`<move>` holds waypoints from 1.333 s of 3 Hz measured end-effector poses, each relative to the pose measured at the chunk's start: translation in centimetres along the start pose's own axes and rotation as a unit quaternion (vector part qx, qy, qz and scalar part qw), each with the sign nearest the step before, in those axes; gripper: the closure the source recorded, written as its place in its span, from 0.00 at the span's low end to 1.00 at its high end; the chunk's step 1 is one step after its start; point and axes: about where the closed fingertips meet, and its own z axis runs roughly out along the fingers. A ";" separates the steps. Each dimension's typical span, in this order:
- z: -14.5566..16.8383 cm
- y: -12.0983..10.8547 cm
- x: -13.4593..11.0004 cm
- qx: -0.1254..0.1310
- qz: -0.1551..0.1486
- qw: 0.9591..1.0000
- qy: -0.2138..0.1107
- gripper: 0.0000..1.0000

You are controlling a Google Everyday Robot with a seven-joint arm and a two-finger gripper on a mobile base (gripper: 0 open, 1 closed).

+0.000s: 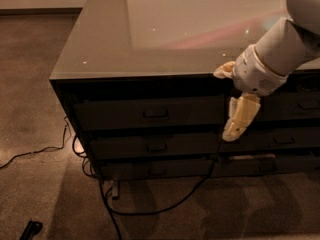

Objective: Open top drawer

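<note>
The top drawer is the tallest dark front panel in the left stack, just under the cabinet's glossy top. It is closed, with its small loop handle at centre. Two slimmer drawers sit below it. My gripper hangs cream-coloured from the white wrist at the right. It points down in front of the seam between the two drawer stacks, well to the right of the handle and at about its height, apart from it.
A matching drawer stack continues to the right, behind my arm. Black cables trail over the floor from under the cabinet, and one runs off to the left. A small black object lies at the bottom left.
</note>
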 end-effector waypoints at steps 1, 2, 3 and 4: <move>2.0 0.7 -2.5 -0.005 -0.029 0.999 -0.037 0.00; 4.7 1.4 -4.8 0.007 -0.052 0.998 -0.030 0.00; 8.3 -0.7 -6.4 0.023 -0.062 0.998 0.009 0.00; 8.3 -0.6 -6.5 0.023 -0.064 0.998 0.010 0.00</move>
